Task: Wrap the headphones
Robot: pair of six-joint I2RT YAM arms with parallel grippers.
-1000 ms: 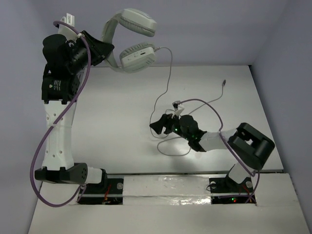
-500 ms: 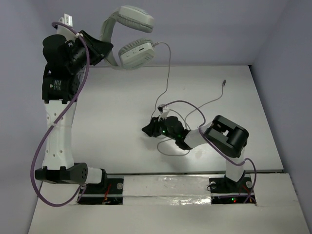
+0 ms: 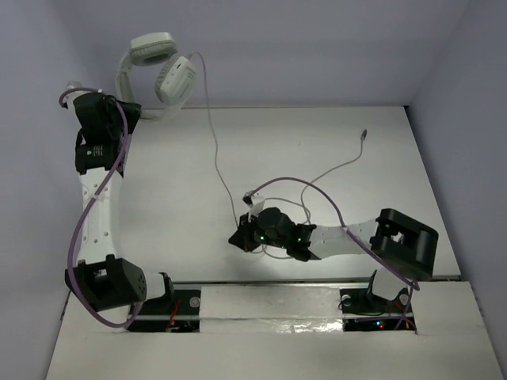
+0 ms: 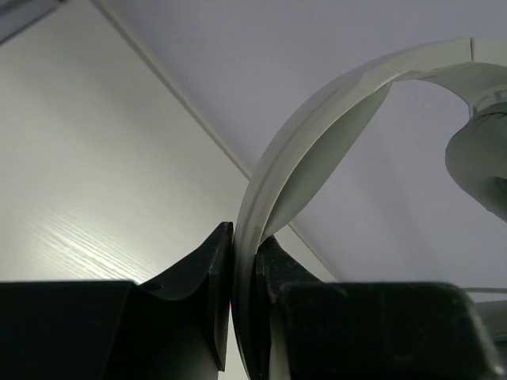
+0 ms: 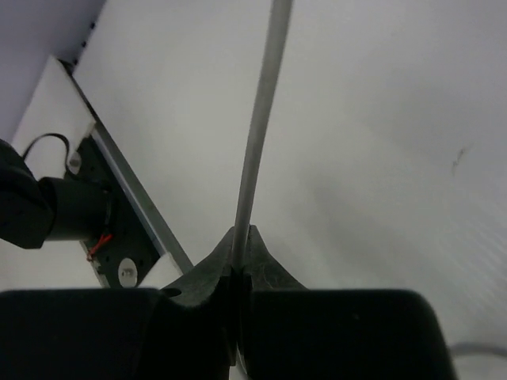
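The white headphones (image 3: 157, 70) hang in the air at the back left, above the table's far edge. My left gripper (image 3: 136, 111) is shut on their headband (image 4: 261, 198), which curves up out of the jaws; one earcup (image 4: 482, 158) shows at the right of the left wrist view. Their thin grey cable (image 3: 212, 134) runs from the earcup down to my right gripper (image 3: 238, 237), which is shut on it near the table's front middle. The cable (image 5: 257, 134) rises straight out of the closed jaws. The rest of the cable loops on the table and ends in a plug (image 3: 364, 134).
Thick purple robot cables (image 3: 317, 190) arch over the right arm and along the left arm (image 3: 95, 206). A white raised ledge (image 3: 269, 297) runs along the near edge with the arm bases. The left arm base (image 5: 55, 210) shows at the left of the right wrist view.
The left arm swung the headphones leftward and down. The right gripper moved left and toward the front and closed on the cable, which now runs taut between the two grippers.
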